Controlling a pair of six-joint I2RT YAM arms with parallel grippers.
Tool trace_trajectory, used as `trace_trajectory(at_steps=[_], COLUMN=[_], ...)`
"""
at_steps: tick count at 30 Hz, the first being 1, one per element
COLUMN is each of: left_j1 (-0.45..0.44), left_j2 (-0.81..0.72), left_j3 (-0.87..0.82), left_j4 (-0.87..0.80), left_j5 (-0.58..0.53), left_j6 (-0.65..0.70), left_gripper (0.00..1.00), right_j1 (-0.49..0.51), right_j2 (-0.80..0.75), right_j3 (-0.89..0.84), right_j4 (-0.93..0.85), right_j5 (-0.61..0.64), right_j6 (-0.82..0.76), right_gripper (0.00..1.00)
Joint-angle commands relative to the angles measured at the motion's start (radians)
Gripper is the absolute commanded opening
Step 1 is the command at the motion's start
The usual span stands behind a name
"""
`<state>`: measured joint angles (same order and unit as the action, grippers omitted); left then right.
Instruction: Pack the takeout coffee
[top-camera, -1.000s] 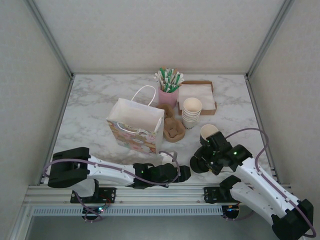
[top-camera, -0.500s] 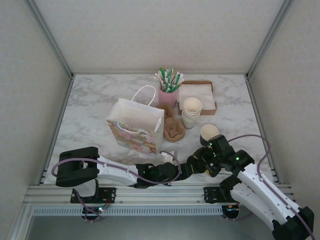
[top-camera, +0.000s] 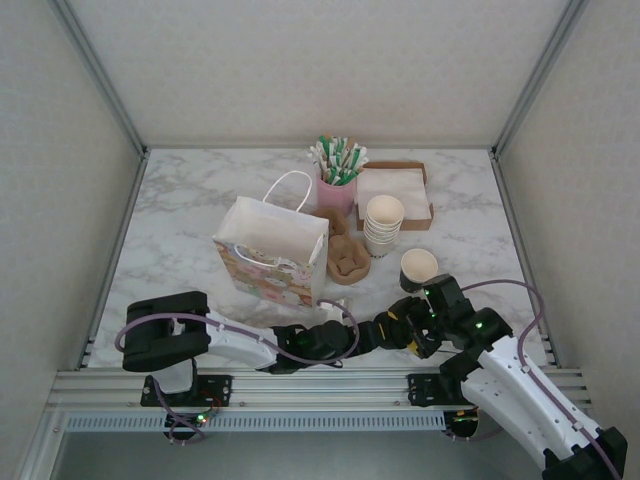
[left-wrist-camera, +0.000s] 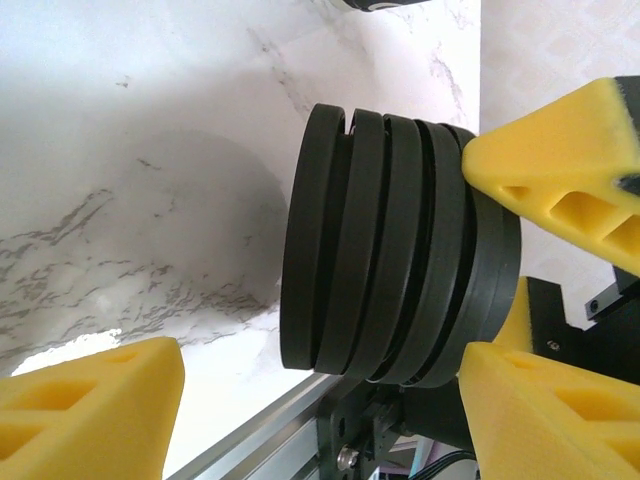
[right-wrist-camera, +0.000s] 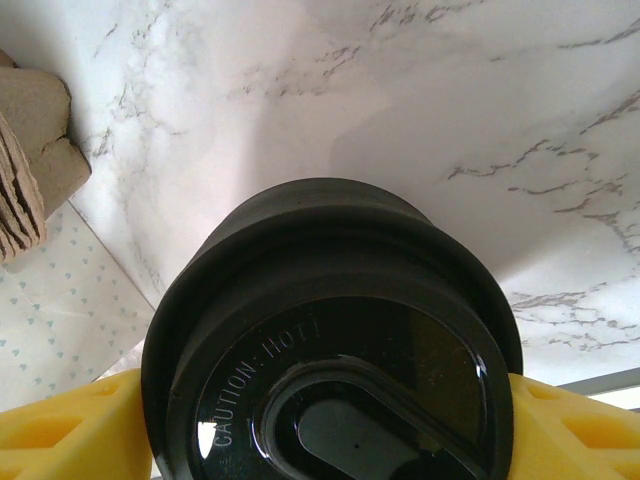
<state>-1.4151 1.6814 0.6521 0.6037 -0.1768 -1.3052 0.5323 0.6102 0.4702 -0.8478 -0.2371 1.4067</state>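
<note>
Gripping the lid stack (right-wrist-camera: 330, 320) from both sides, the right gripper (right-wrist-camera: 325, 430) is pressing its yellow fingers (right-wrist-camera: 70, 430) against the rim of the top lid, which is showing the words "CAUTION: HOT!". The stack is sitting near the front edge of the table (top-camera: 180, 220); whether it is resting on the marble or raised off it cannot be told.

The left gripper (top-camera: 375, 335) is reaching in from the left with its jaws standing wide. In the left wrist view, its lower-left finger (left-wrist-camera: 90, 410) is standing apart from the stack.

The single cup (top-camera: 419, 265), the coffee to be packed, is standing upright and open-mouthed just behind the right gripper, apart from it.

Surrounding items:
- The paper bag (top-camera: 272, 255) is standing open to the left of the grippers, handles up.
- A cardboard carrier (top-camera: 347, 262) is lying between the bag and the single cup, just beside the bag.
- A stack of cups (top-camera: 383, 222) is standing to the right of the carrier.
- A pink holder (top-camera: 337, 192) is carrying green-and-white sticks at the back.
- A brown tray (top-camera: 432, 208) is holding white napkins beside it.

The bag corner and the carrier edge are showing close to the lid stack in the right wrist view.
</note>
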Motion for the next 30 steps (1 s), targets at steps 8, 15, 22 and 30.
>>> trace_trajectory(at_steps=[8,15,22,30], left_j1=[0.018,0.022,0.023,0.024], left_j2=[0.028,0.076,0.090,0.087], left_j3=[-0.015,-0.017,-0.029,-0.038], left_j4=[0.062,0.108,0.119,0.137], left_j5=[0.039,0.063,0.056,0.053], left_j6=[-0.022,-0.050,-0.071,-0.071], left_gripper=[0.72,0.70,0.70,0.71], right_j1=[-0.014,-0.017,-0.018,-0.018], right_j2=[-0.006,-0.006,-0.010,-0.013], right_j3=[-0.015,-0.017,-0.021,-0.025], right_j4=[-0.005,-0.005,-0.007,-0.008], right_j5=[-0.008,-0.010,-0.013,-0.010], right_j6=[0.011,0.010,0.008,0.007], right_gripper=[0.77,0.77,0.77,0.77])
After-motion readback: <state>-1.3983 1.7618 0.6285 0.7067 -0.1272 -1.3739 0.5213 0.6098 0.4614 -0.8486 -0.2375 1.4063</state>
